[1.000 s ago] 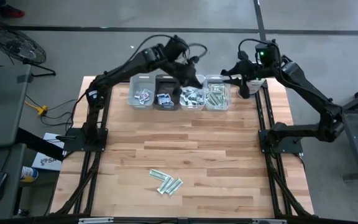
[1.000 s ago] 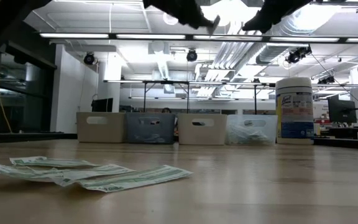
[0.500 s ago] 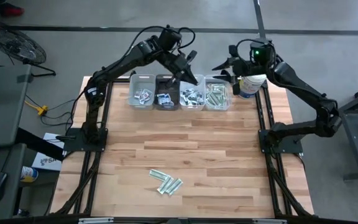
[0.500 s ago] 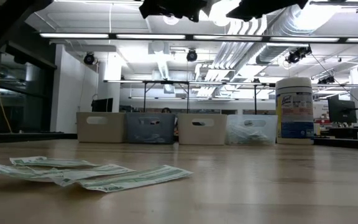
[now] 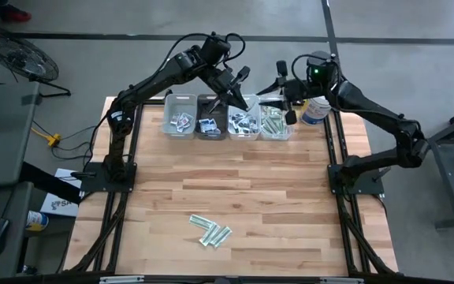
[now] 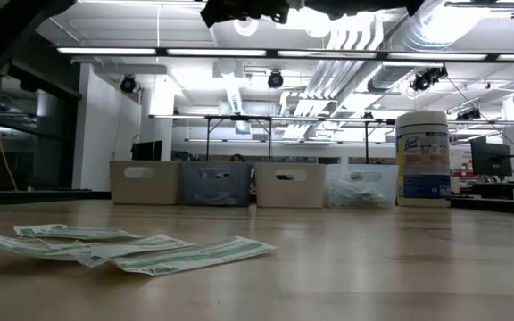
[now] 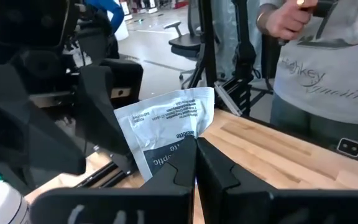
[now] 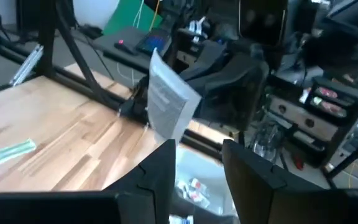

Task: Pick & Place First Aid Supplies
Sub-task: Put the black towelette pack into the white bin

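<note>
My left gripper (image 5: 238, 84) hangs high over the row of bins, shut on a squarish white packet with a dark-blue mark (image 7: 166, 121). The right wrist view shows the same packet (image 8: 168, 102) straight ahead of my open right gripper (image 8: 201, 158). That gripper (image 5: 284, 87) hovers over the rightmost bin, a short way from the left one, touching nothing. Several green-and-white strips (image 5: 210, 230) lie flat in a loose pile near the table's near edge; the low view shows them too (image 6: 132, 247). More packets fill the bins (image 5: 243, 121). My left gripper pinches the white packet between its two fingers (image 7: 213, 165) at the dark-blue-marked end (image 7: 169, 152). The rest of the packet stands out past the fingertips. It is lifted clear, high above the bins, and slightly creased.
Four small bins (image 5: 181, 118) (image 5: 210, 122) (image 5: 243, 110) (image 5: 275, 120) stand side by side along the far edge. A tall white canister with a blue label (image 5: 316, 110) stands to their right. A person (image 7: 316, 74) stands beyond the table. Bare wood lies between bins and strips.
My left gripper has risen a little from already high above the bins with the packet in its fingers, then held still. My right gripper has moved toward the table's left, away from the canister and closer to the left gripper and its packet.
</note>
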You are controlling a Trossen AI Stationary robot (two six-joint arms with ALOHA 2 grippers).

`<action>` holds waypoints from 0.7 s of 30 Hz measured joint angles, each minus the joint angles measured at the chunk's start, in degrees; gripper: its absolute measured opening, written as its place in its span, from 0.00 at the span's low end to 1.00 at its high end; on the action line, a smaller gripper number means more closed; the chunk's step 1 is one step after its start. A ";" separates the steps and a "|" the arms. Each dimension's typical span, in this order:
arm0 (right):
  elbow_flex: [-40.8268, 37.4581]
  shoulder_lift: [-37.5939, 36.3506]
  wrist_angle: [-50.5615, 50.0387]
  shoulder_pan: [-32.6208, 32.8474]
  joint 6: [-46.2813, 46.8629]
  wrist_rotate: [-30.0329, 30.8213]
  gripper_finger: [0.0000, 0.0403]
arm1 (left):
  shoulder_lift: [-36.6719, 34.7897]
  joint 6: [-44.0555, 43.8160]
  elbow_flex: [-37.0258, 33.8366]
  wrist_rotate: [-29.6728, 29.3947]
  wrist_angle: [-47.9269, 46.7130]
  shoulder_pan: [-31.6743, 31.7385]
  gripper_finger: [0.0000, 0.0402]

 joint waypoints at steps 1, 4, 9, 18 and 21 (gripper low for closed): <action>0.00 0.32 1.18 0.20 0.82 -0.22 0.31 | 0.00 0.00 0.00 0.33 0.00 -0.02 0.00; 0.00 1.15 4.24 0.38 3.80 -2.90 0.31 | 0.00 0.00 0.00 0.44 -0.02 -0.02 0.00; 0.00 1.97 8.89 0.35 9.71 -7.58 0.31 | 0.00 0.00 0.00 0.41 -0.02 -0.02 0.00; 0.00 2.94 10.73 0.81 12.52 -9.62 0.31 | 0.00 -0.02 0.00 0.71 0.02 -0.02 0.00; 0.00 3.69 10.86 1.16 12.72 -9.63 0.31 | 0.00 -0.02 0.00 1.09 0.00 -0.02 0.00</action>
